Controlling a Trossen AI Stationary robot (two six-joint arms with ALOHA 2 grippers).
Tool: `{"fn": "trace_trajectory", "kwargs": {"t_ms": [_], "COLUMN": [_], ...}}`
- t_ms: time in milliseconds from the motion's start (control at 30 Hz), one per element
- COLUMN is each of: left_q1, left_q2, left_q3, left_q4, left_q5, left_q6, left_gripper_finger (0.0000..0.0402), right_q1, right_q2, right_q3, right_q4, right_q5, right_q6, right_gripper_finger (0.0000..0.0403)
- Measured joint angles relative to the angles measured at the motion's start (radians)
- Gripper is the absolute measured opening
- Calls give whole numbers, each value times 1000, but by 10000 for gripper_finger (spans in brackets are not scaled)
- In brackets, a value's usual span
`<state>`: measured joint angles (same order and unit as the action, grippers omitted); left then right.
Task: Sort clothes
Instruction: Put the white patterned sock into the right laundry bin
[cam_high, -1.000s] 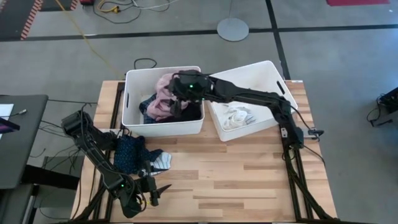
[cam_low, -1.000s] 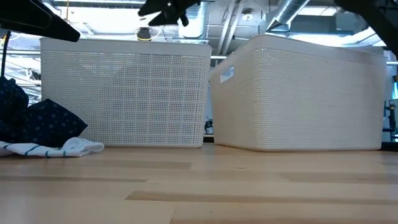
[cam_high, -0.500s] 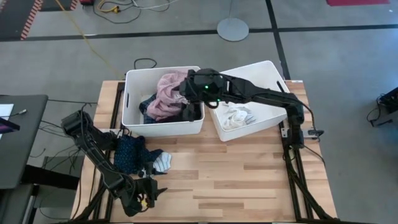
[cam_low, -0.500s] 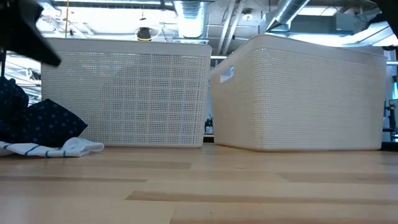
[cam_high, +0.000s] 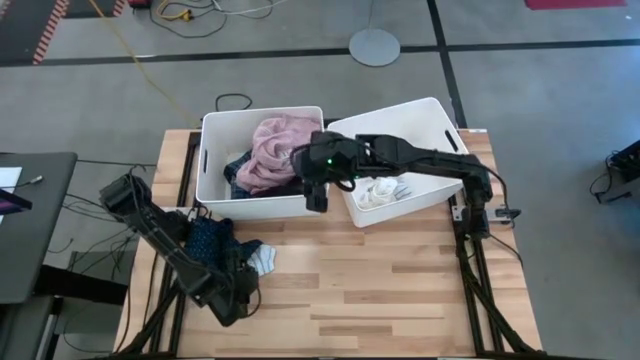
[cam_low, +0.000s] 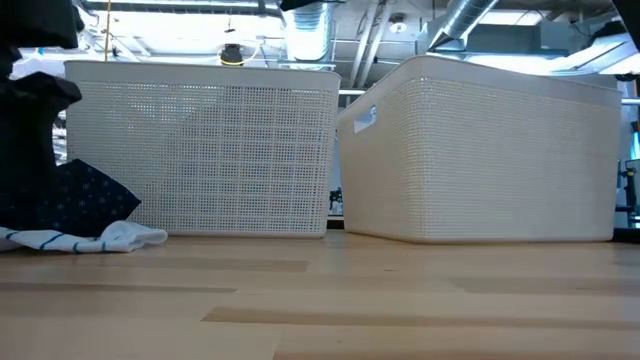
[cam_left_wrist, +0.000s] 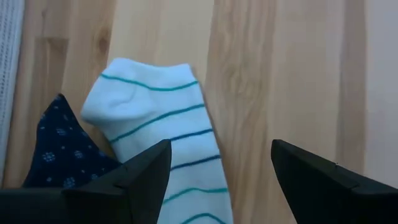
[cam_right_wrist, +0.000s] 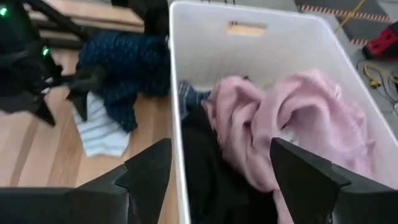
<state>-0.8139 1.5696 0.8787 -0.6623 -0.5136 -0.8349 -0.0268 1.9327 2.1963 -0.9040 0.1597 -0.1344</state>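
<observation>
Two white plastic bins are sitting side by side at the far side of the bench (cam_high: 400, 290): the left bin (cam_high: 212, 150) is holding a pink garment (cam_high: 270, 150) piled over a black garment (cam_right_wrist: 211, 180), and the right bin (cam_high: 435, 115) is holding small white socks (cam_high: 380, 190). The right gripper (cam_high: 315, 200) is hovering over the near rim where the two bins meet, its fingers spread and pinching nothing. The left gripper (cam_left_wrist: 214, 180) is hanging low over the near left part of the bench, fingers spread above a white teal-striped sock (cam_left_wrist: 161, 137) that is lying flat just beside the dark navy patterned garment (cam_high: 205, 245).
</observation>
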Motion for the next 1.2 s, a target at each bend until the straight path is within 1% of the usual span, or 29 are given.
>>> {"fn": "trace_trajectory", "kwargs": {"t_ms": [167,367,433,533,633,733,767,833,967,1000,1100,1200], "left_q1": [40,88,104,131,161,175,175,175,176,177,177,172], "left_q2": [0,0,0,0,-5,-4,-4,-3,-3,-3,-3,-17], "left_q3": [0,-1,-17,-76,-135,-159,-159,-156,-153,-153,-153,-134], "left_q4": [-16,-66,-25,74,147,154,155,156,163,163,167,161], "left_q5": [53,106,151,222,246,252,246,231,212,206,194,176], "left_q6": [24,48,78,114,121,138,143,164,222,228,239,257], "left_gripper_finger": [262,228,216,208,207,195,182,145,36,19,7,4], "right_q1": [48,125,155,198,235,268,277,292,312,316,324,331], "right_q2": [0,0,0,0,0,0,0,0,0,0,0,1], "right_q3": [0,0,0,0,0,0,0,0,0,0,-8,-11], "right_q4": [-72,-139,-159,-190,-209,-219,-219,-219,-218,-218,-215,-227], "right_q5": [7,8,22,59,98,138,145,160,161,162,180,189], "right_q6": [3,19,26,36,53,64,69,80,95,103,120,135], "right_gripper_finger": [290,290,290,290,290,290,290,290,290,290,290,290]}}
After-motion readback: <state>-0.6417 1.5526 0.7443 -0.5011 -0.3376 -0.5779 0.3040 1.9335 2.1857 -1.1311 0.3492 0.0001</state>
